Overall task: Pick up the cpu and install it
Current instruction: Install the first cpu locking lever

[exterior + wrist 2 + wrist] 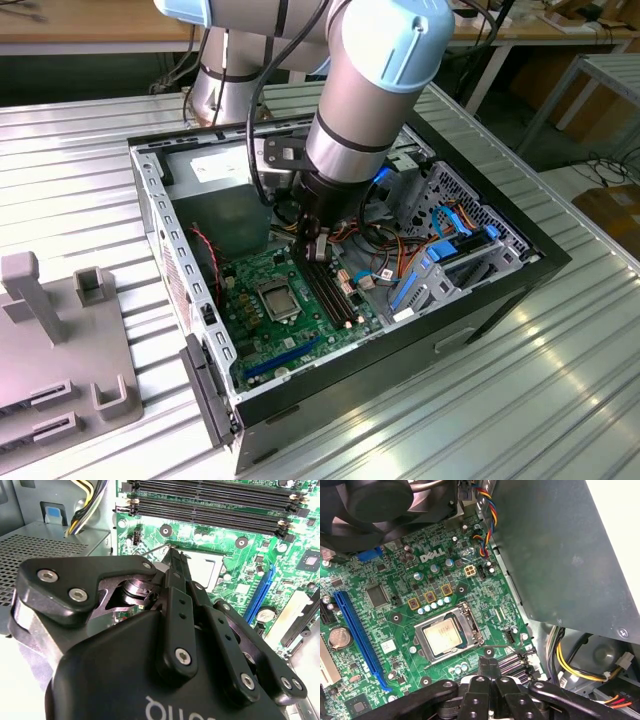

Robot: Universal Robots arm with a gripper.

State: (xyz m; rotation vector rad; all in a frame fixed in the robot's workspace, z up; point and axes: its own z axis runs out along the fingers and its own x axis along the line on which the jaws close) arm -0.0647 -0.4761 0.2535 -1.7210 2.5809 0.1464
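Observation:
The cpu (442,636) is a silver square lying flat in its socket (278,298) on the green motherboard (395,580) inside the open computer case (480,300). The socket's metal frame surrounds it, with a thin wire lever (506,645) alongside. My gripper (488,666) hangs above the board beside the socket, on the memory-slot side, fingers pressed together with nothing between them. In the second wrist view the fingertips (173,560) partly cover the socket (205,569). In the exterior view the gripper (315,255) sits low inside the case.
Memory slots (210,510) run beside the socket. A blue expansion slot (357,635), a black fan (385,505), the grey power supply (555,545) and bundled cables (400,262) crowd the case. A grey fixture (60,350) stands at the exterior view's left.

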